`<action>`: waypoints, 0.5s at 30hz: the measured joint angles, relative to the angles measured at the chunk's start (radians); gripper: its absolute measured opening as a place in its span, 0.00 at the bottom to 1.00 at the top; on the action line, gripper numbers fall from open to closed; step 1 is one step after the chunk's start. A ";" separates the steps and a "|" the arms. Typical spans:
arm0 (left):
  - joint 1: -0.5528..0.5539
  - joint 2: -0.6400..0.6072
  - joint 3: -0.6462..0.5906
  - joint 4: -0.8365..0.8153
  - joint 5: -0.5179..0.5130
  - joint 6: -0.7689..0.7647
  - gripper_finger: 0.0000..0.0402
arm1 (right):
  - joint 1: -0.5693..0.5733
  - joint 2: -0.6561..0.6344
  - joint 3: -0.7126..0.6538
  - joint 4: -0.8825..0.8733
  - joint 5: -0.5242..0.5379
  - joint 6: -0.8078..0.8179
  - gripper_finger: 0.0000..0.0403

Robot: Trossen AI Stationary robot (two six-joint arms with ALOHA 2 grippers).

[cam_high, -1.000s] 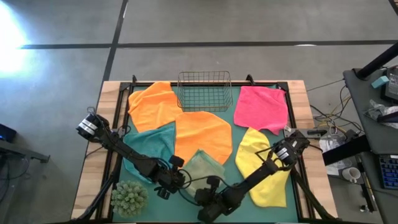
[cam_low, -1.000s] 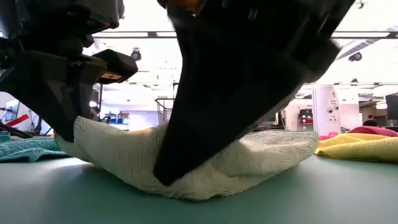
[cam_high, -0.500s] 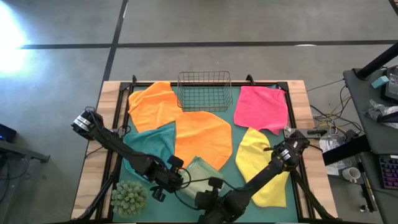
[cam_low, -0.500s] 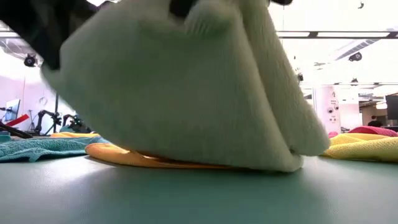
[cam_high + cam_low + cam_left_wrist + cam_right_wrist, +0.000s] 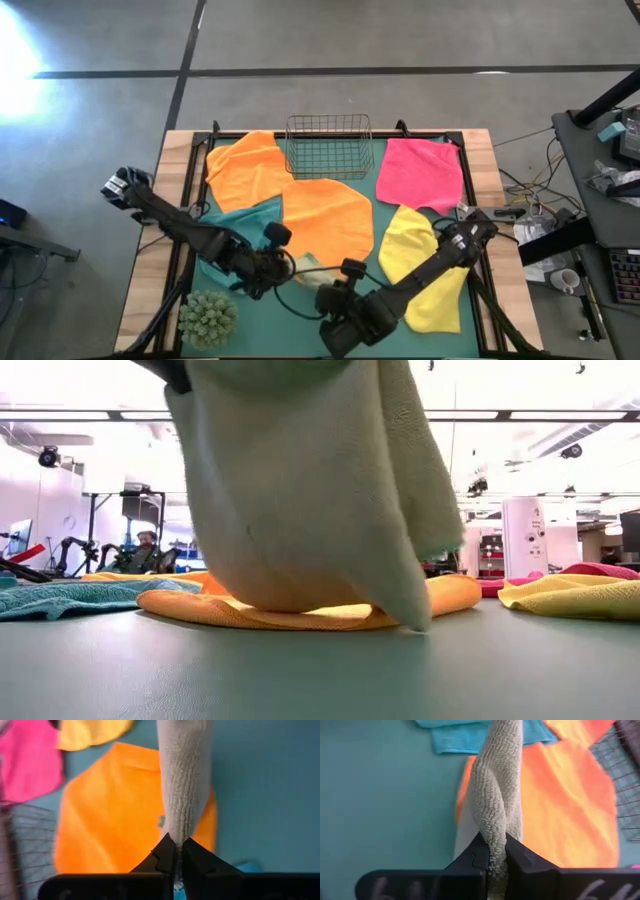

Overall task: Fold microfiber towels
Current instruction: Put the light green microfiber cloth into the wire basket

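Observation:
The pale olive-green towel (image 5: 310,490) hangs between my two grippers near the table's front middle, and a strip of it shows in the high view (image 5: 310,273). My left gripper (image 5: 282,267) and my right gripper (image 5: 337,290) are both shut on its top. Its lower end (image 5: 300,600) reaches down to the front edge of an orange towel (image 5: 325,215). A second orange towel (image 5: 245,165), a teal one (image 5: 245,235), a pink one (image 5: 420,172) and a yellow one (image 5: 420,265) lie flat on the mat. My left gripper pinches the olive towel's upper edge (image 5: 176,837) between its two fingers, coming from above. The cloth runs away from the fingertips as a narrow gathered band and hangs below them. One layer or several, I cannot tell. My right gripper pinches a bunched, folded part of the olive towel's upper edge (image 5: 493,837) between its two fingers, from above. The cloth hangs below the fingers in thick folds, with its lower end down by the orange towel.
A wire basket (image 5: 330,145) stands at the far middle. A green spiky plant ball (image 5: 208,318) sits at the front left corner. Bare teal mat (image 5: 300,330) shows at the front, under the hanging towel.
Both grippers have gone up, holding the olive towel. The towel lay in a low heap on the mat. It now hangs below the grippers, most of it lifted off the mat, with only its lower end still down.

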 joint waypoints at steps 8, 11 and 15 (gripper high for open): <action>0.062 -0.086 0.033 -0.013 -0.018 0.008 0.00 | -0.060 -0.050 0.000 -0.046 0.087 -0.091 0.03; 0.094 -0.112 0.058 -0.028 -0.019 0.011 0.00 | -0.083 -0.080 0.000 -0.078 0.124 -0.117 0.03; 0.144 -0.121 0.069 -0.027 -0.056 0.067 0.00 | -0.119 -0.132 0.000 -0.125 0.194 -0.169 0.03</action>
